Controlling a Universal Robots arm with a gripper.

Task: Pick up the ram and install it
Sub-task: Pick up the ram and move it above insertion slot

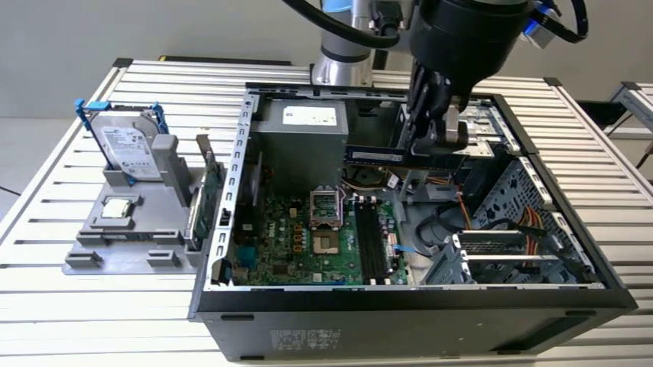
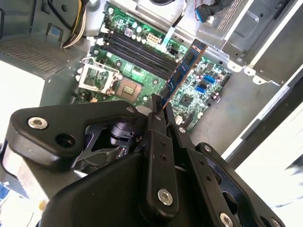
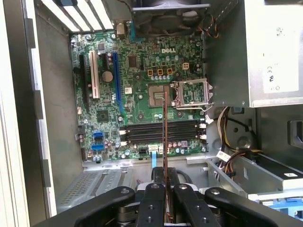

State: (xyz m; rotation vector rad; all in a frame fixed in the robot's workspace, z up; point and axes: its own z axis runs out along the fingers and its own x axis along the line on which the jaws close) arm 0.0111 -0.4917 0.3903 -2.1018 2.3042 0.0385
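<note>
Robotics lab — slatted aluminium bench (image 1: 92, 310), opened computer case (image 1: 408, 302)

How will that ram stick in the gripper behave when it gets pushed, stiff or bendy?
Probably stiff: the ram juts straight out from the gripper without sagging. Likely light, since a grip near its middle carries it. Seen edge-on in the first wrist view it is thin, so a sideways push might crack it.

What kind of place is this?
Probably a robotics test bench for computer assembly: an open computer case lies on a slatted metal table, and the gripper holds the ram over it.
</note>
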